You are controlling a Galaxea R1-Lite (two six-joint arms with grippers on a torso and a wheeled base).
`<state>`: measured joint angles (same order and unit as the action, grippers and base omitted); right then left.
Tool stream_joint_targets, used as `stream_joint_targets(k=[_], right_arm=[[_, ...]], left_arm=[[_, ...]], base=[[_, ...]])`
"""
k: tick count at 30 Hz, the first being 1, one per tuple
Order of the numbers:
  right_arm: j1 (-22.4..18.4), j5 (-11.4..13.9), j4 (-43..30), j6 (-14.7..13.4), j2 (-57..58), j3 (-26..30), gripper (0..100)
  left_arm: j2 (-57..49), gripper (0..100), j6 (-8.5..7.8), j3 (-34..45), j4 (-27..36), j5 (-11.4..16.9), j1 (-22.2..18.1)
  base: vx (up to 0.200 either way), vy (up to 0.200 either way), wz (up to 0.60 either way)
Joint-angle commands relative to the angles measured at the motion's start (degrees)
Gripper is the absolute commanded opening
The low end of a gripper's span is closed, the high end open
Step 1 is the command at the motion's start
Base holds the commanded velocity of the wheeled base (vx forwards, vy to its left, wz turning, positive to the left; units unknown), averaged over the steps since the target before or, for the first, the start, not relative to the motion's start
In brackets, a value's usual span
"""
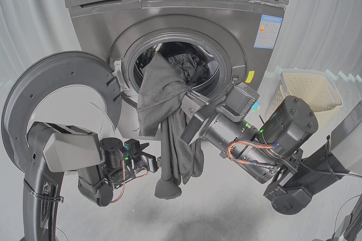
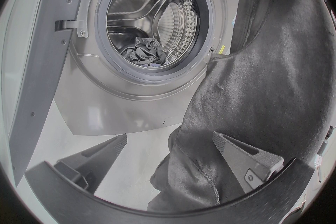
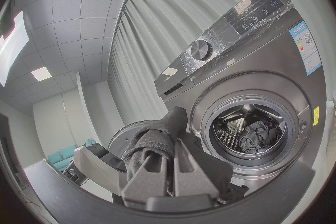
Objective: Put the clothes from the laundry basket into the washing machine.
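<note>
The washing machine [image 1: 211, 23] stands ahead with its round door [image 1: 56, 80] swung open to the left. My right gripper [image 1: 188, 98] [image 3: 171, 151] is shut on a dark grey garment [image 1: 162, 102] [image 3: 157, 133] just in front of the drum mouth; the cloth hangs down past the sill toward the floor. A dark bundle of clothes [image 1: 188, 64] [image 2: 145, 53] [image 3: 257, 135] lies inside the drum. My left gripper [image 1: 152, 157] [image 2: 168, 137] is open, low by the hanging garment [image 2: 266, 77], which drapes against one finger [image 2: 245, 161].
A cream laundry basket [image 1: 313, 91] stands on the floor right of the machine, behind my right arm. The open door takes up the space on the left. Grey curtains hang behind the machine. Bare floor lies in front.
</note>
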<state>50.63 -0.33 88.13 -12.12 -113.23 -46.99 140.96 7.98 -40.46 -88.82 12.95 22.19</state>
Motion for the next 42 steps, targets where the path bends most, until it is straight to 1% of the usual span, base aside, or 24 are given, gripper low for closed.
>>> stream_joint_targets(k=[1, 9, 17, 23, 27, 32, 42], right_arm=[[-0.4, 0.0, -0.1, 0.0, -0.1, 0.0, 0], [-1.5, 0.0, -0.1, 0.0, -0.5, -0.4, 0], [-2.1, -0.1, -0.3, 0.0, -1.1, -1.3, 0], [-1.8, -0.1, -0.4, 0.0, -1.2, -1.9, 0], [-1.3, -0.1, -0.4, 0.0, -1.2, -2.0, 0], [-1.1, -0.1, -0.4, 0.1, -1.1, -2.1, 0], [-1.1, -0.1, -0.3, 0.1, -0.7, -1.8, 0]], left_arm=[[-1.3, 100, -0.16, 1.6, 0.0, 0.4, 0.8], [-4.1, 100, -0.51, 4.1, 0.0, 0.6, 0.9], [-4.5, 100, -0.69, 6.3, 0.0, 0.5, 0.7], [-4.1, 100, -0.69, 7.2, 0.0, 0.7, 1.2], [-3.6, 100, -0.78, 6.9, 0.0, 1.6, 2.3], [-2.3, 100, -0.60, 5.0, 0.0, 1.7, 2.9], [0.0, 100, -0.07, 1.6, 0.0, 1.7, 2.2]], base=[[0.000, 0.000, 0.00], [0.000, 0.000, 0.00], [0.000, 0.000, 0.00], [0.000, 0.000, 0.00], [0.000, 0.000, 0.00], [0.000, 0.000, 0.00], [0.000, 0.000, 0.00]])
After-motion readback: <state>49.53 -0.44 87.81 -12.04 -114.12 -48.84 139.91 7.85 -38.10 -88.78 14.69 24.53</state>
